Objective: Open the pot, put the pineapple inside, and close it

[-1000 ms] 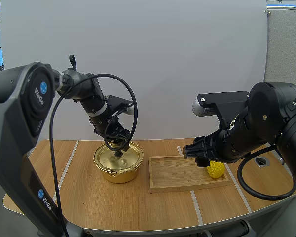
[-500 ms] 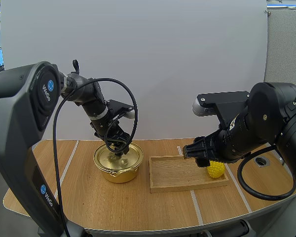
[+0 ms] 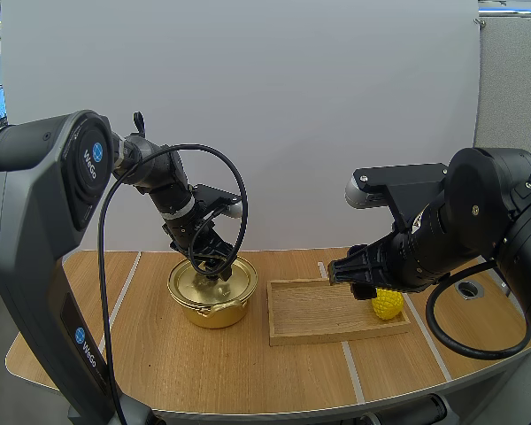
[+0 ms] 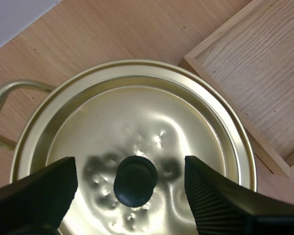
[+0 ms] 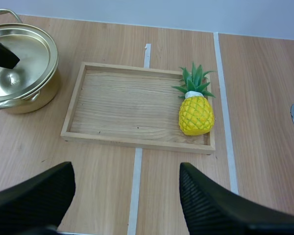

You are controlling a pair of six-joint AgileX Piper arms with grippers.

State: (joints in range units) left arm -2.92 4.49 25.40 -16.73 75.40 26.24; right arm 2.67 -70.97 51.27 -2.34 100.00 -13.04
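A gold pot (image 3: 211, 290) stands on the table with its lid (image 4: 137, 132) on; the lid's black knob (image 4: 135, 180) sits in the middle. My left gripper (image 3: 211, 263) hangs open just above the lid, its fingers (image 4: 36, 193) on either side of the knob without touching it. A small yellow pineapple (image 5: 195, 108) with green leaves lies at the right end of the wooden tray (image 5: 112, 110); it also peeks out behind my right arm as the pineapple (image 3: 388, 305). My right gripper (image 5: 125, 196) is open, held well above the table in front of the tray.
The tray (image 3: 319, 310) lies just right of the pot (image 5: 19, 68). White tape lines (image 5: 137, 191) run across the wooden tabletop. A round metal grommet (image 3: 468, 288) sits in the table near the right edge.
My left gripper has come down a little over the pot lid, towards the knob. The right arm has not moved.
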